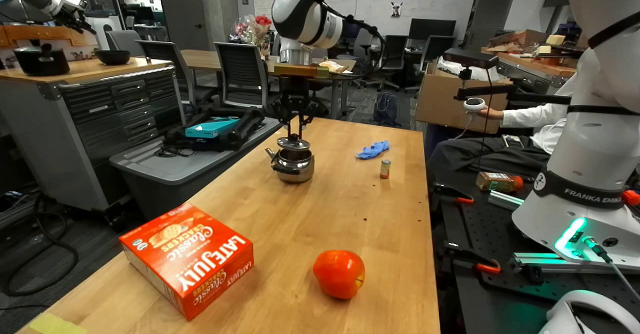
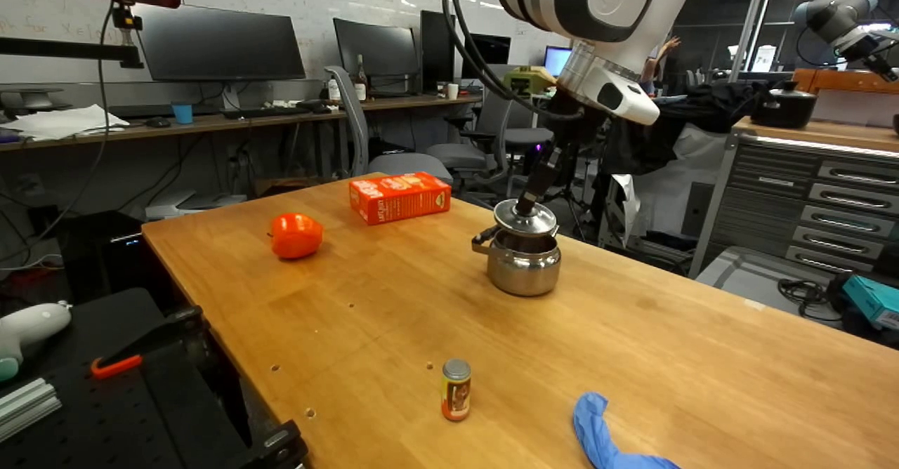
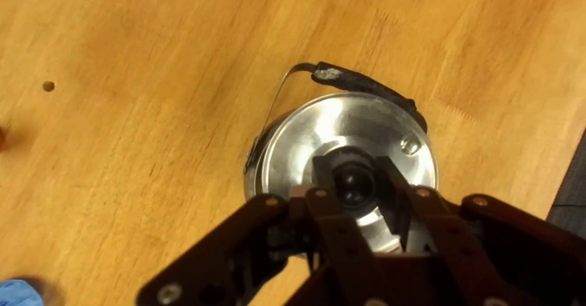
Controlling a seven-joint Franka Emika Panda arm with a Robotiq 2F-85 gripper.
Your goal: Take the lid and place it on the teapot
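The lid is a round silvery metal disc with a black knob; it shows in both exterior views (image 1: 293, 145) (image 2: 528, 226) and the wrist view (image 3: 300, 148). My gripper (image 1: 295, 134) is shut on the knob, with a finger on each side of it in the wrist view (image 3: 351, 180). The lid hangs slightly tilted just above the teapot, a squat steel pot, in both exterior views (image 1: 296, 172) (image 2: 523, 271). A gap with the dark interior shows between lid and rim. The wrist view shows the lid covering most of the teapot (image 3: 251, 177), whose handle (image 3: 366, 87) is swung to one side.
A red cracker box (image 1: 190, 259) and a red-orange tomato (image 1: 340, 274) stand on the wooden table (image 1: 295, 224). A small can (image 1: 385, 169) and a blue glove (image 1: 373, 150) lie towards the robot's side. The teapot stands near a long table edge.
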